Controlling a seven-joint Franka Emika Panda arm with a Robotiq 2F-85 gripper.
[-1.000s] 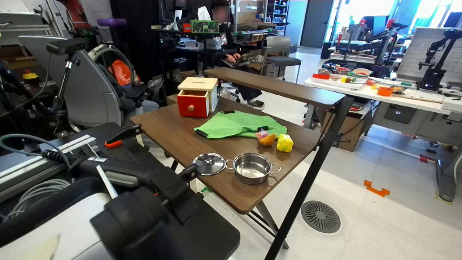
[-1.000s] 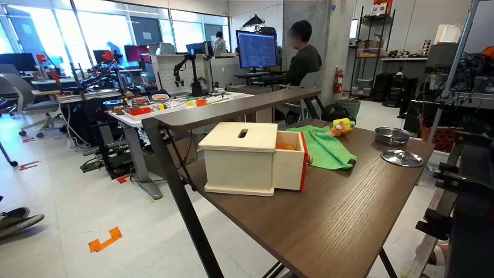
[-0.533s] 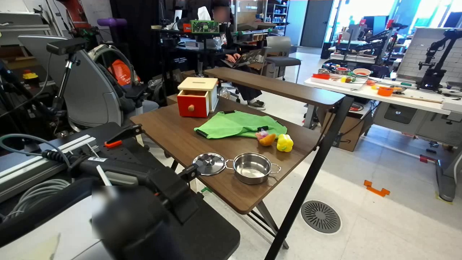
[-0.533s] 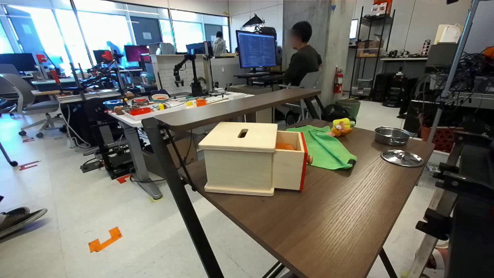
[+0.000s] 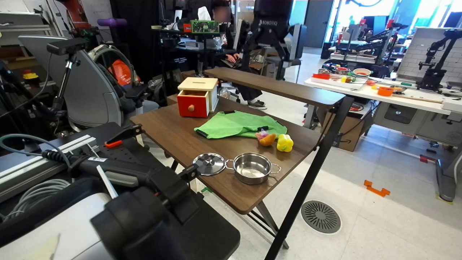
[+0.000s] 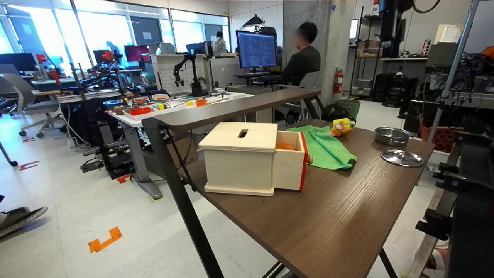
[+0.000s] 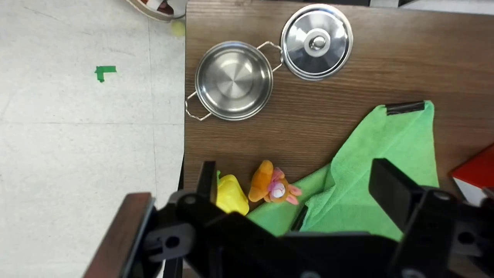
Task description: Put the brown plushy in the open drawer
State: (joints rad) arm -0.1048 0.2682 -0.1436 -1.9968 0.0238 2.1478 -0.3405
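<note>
The brown plushy (image 5: 267,139) is a small orange-brown soft animal with pink ears. It lies on the table against the green cloth's edge; it also shows in the wrist view (image 7: 267,184) and an exterior view (image 6: 341,128). The open drawer (image 5: 193,105) has a red front with a wooden knob and sticks out of a pale wooden box. Its side shows in an exterior view (image 6: 288,170), with something orange inside; its red corner shows in the wrist view (image 7: 476,170). My gripper (image 5: 263,69) is open and empty, high above the table; in the wrist view (image 7: 295,175) the plushy appears between its fingers.
A yellow pepper (image 5: 285,143) sits beside the plushy. The green cloth (image 5: 238,124) lies between plushy and drawer. A metal pot (image 5: 252,168) and its lid (image 5: 209,164) stand near the table's edge. A raised shelf (image 5: 274,85) runs along the table's far side.
My gripper has come into view from the top in both exterior views, with its fingers apart. The plushy, drawer, cloth, pepper, pot and lid have not moved.
</note>
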